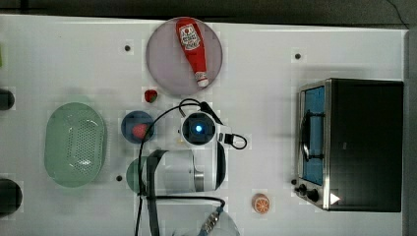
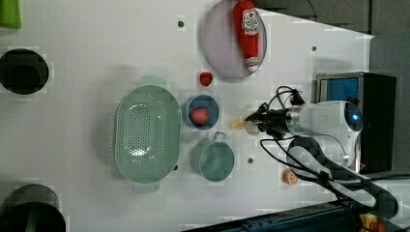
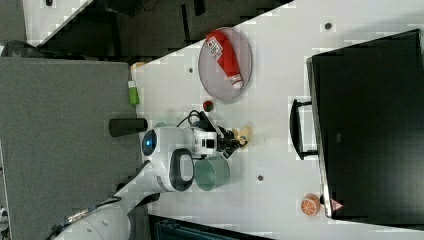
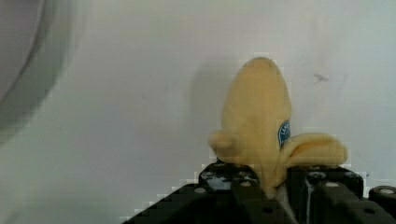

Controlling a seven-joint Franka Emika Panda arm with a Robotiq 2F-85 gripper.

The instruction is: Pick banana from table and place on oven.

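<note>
- The banana (image 4: 259, 126) sits between the black fingers of the gripper (image 4: 273, 186), its lower end pinched between them in the wrist view, a small blue sticker on its side and peel flaps spreading out above the fingers.
- The claw is clamped on the banana, down at the table (image 2: 96, 48).
- In the left view the banana (image 2: 240, 124) pokes out of the gripper (image 2: 255, 121) toward the left view's left, just beside the blue bowl.
- In the right view the banana (image 3: 244, 134) shows at the tip of the gripper (image 3: 234, 140), well apart from the oven (image 3: 370, 120).
- In the top view the arm's wrist covers the fruit; the oven (image 1: 364, 142) stands at the top view's right, its black top bare.
- The blue bowl (image 2: 200, 112) holds a red round piece.
- The grey plate (image 2: 220, 43) holds a ketchup bottle (image 2: 247, 31) lying on its side.
- The green colander (image 2: 145, 133) and the green cup (image 2: 212, 159) look empty.
- A strawberry (image 2: 206, 78) lies on the table between plate and bowl; an orange slice (image 1: 260, 203) lies near the oven's front corner.
</note>
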